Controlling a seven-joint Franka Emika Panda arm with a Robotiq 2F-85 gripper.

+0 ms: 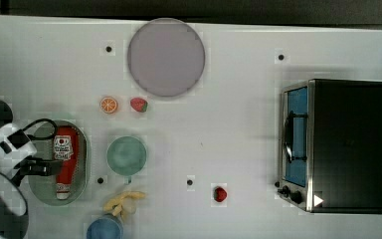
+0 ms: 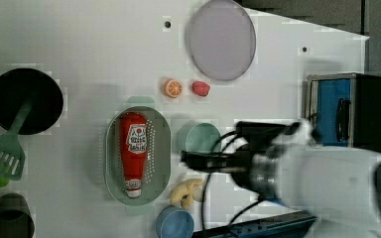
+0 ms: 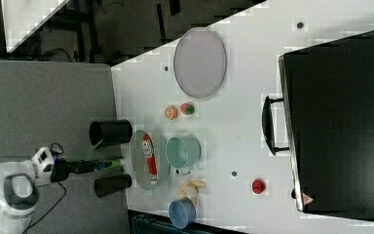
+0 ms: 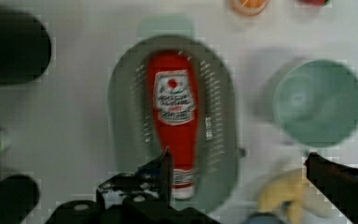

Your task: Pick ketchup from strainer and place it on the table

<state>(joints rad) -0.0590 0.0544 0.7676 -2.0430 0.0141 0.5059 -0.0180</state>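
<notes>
Strainer — perforated plastic; ketchup — glossy.

The arm's pincer points almost straight down, spread wide and holding nothing.

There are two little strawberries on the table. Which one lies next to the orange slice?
The strawberry below the grey plate in the top view, just right of the orange slice. The other strawberry lies alone near the toaster oven.

Unreadable label print on the ketchup
</notes>
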